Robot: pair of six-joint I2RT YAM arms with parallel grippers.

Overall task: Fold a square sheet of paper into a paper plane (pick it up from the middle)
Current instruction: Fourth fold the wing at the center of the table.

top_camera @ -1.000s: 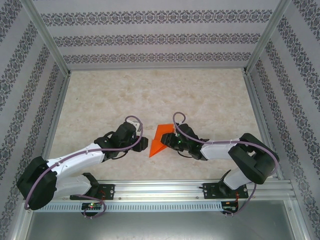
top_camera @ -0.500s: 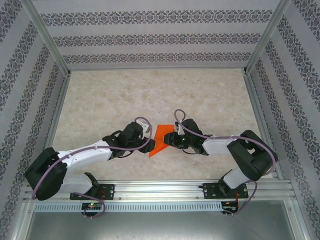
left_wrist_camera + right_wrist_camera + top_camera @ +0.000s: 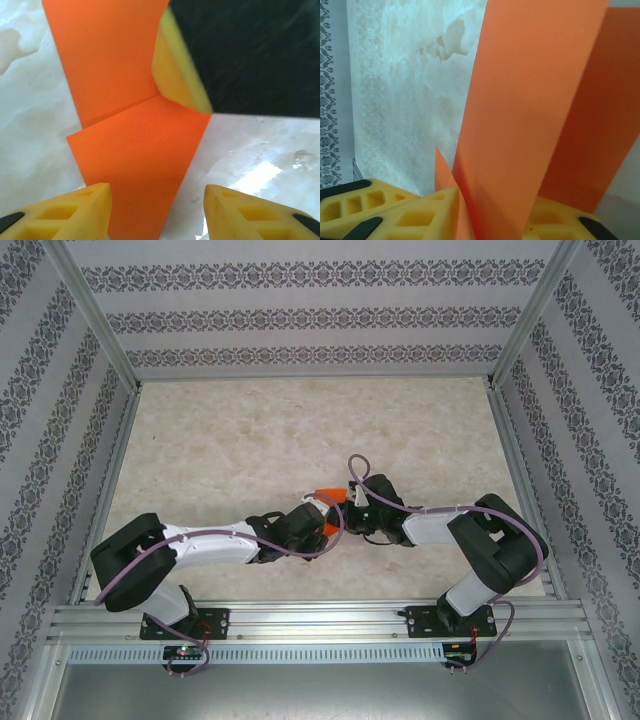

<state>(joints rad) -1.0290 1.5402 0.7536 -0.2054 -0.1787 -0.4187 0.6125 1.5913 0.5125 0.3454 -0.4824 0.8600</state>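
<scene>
Near the front middle of the table [image 3: 220, 440], both arms lie low and reach inward, their wrists almost meeting. The left gripper [image 3: 156, 200] has its fingers apart, straddling the orange sheet of paper [image 3: 135, 150], which lies creased on the tabletop. The right gripper [image 3: 490, 207] is part open around a raised flap of that sheet, one yellow finger [image 3: 175, 75] meeting the paper at the crease. From above, the wrists cover all but two orange slivers, and the sheet's edges run out of both wrist views.
</scene>
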